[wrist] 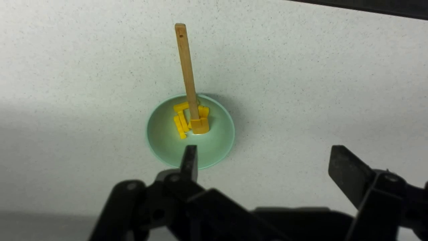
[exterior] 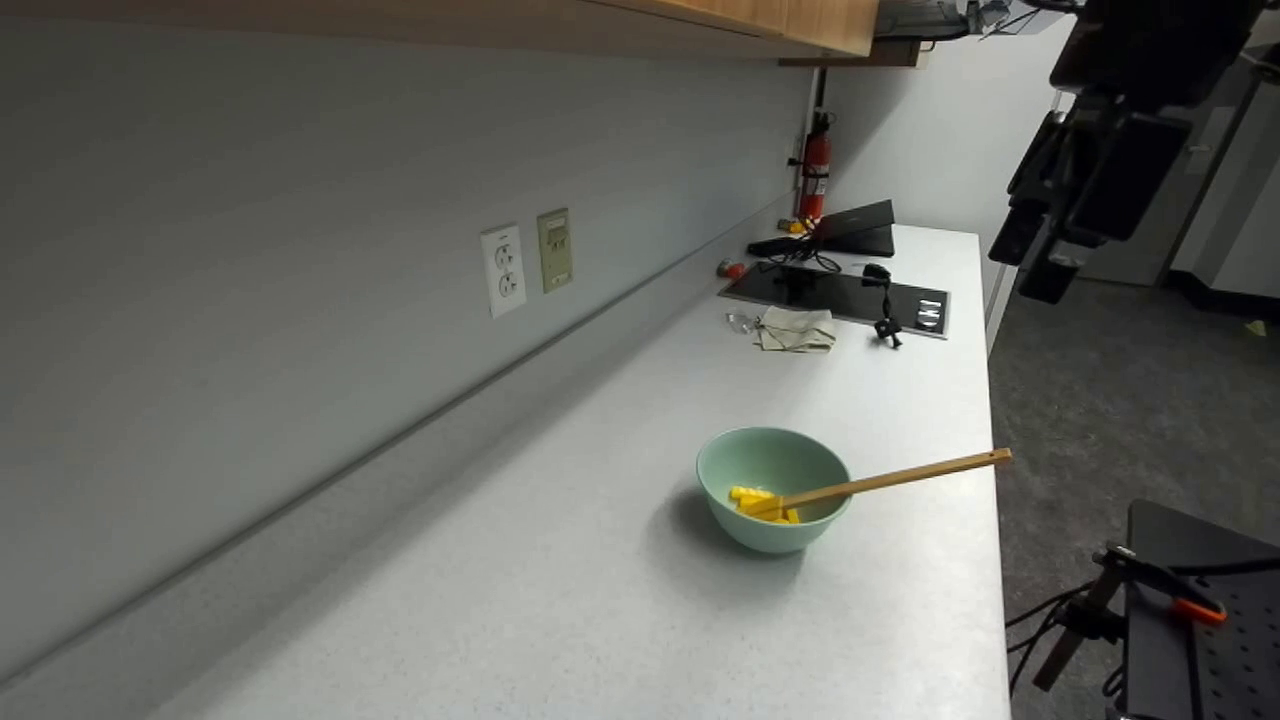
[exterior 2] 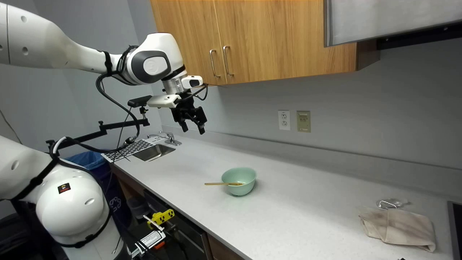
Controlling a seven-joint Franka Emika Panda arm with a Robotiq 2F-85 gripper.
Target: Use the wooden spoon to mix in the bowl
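Note:
The pale green bowl (exterior: 770, 538) stands on the white counter; it also shows in an exterior view (exterior 2: 239, 190) and the wrist view (wrist: 217, 144). Several yellow pieces (wrist: 180, 124) lie inside. The wooden spoon (wrist: 187, 67) has a flat yellow-tan head down among the pieces. Its handle leans on the rim and sticks out toward the counter's front edge, as both exterior views show (exterior: 900, 478) (exterior 2: 216, 183). My gripper (wrist: 264, 148) is open and empty, high above the counter and apart from bowl and spoon. It shows in both exterior views (exterior: 1032, 262) (exterior 2: 193, 130).
A folded cloth (exterior 2: 400, 227) and a clear small object (exterior 2: 391, 203) lie by the black cooktop (exterior: 840, 296). A black cable (exterior: 886, 305) lies across the cooktop. Wooden cabinets (exterior 2: 270, 39) hang above the counter. A sink (exterior 2: 153, 152) is at the far end.

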